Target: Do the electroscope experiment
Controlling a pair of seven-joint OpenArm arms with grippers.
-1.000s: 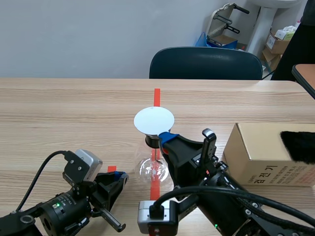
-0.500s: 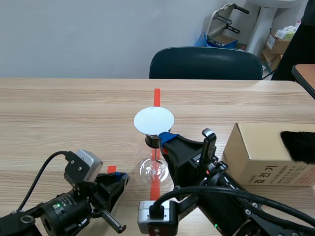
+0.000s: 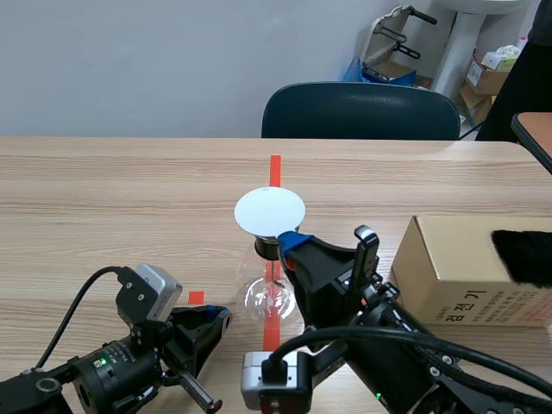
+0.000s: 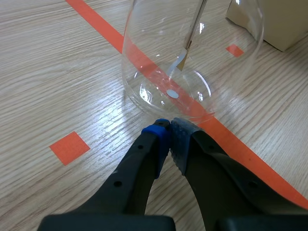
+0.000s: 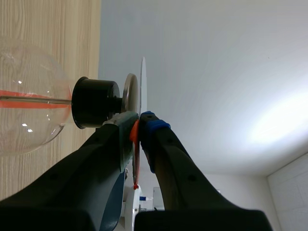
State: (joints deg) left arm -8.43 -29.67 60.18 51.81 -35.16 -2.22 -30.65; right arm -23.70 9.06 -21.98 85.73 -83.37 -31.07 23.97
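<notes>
The electroscope is a clear glass flask point(image 3: 269, 297) with a black stopper point(image 3: 266, 247), standing on the orange tape line. A white disc point(image 3: 270, 212) lies flat over its top. My right gripper point(image 3: 293, 241) is shut on the disc's orange handle point(image 5: 135, 132). In the right wrist view the white disc point(image 5: 143, 82) sits against the metal plate point(image 5: 129, 94) on the stopper point(image 5: 95, 102). My left gripper point(image 4: 169, 127) is shut on nothing, low on the table, its tips just short of the flask point(image 4: 190, 53). Foil leaves point(image 4: 182, 60) hang inside.
A cardboard box point(image 3: 470, 267) stands to the right of the flask, with a black furry cloth point(image 3: 522, 254) on it. A dark chair point(image 3: 360, 112) stands behind the far table edge. An orange tape square point(image 4: 70, 147) lies beside my left gripper.
The left arm has shifted slightly nearer and toward the flask. The right gripper and the disc have not moved.
</notes>
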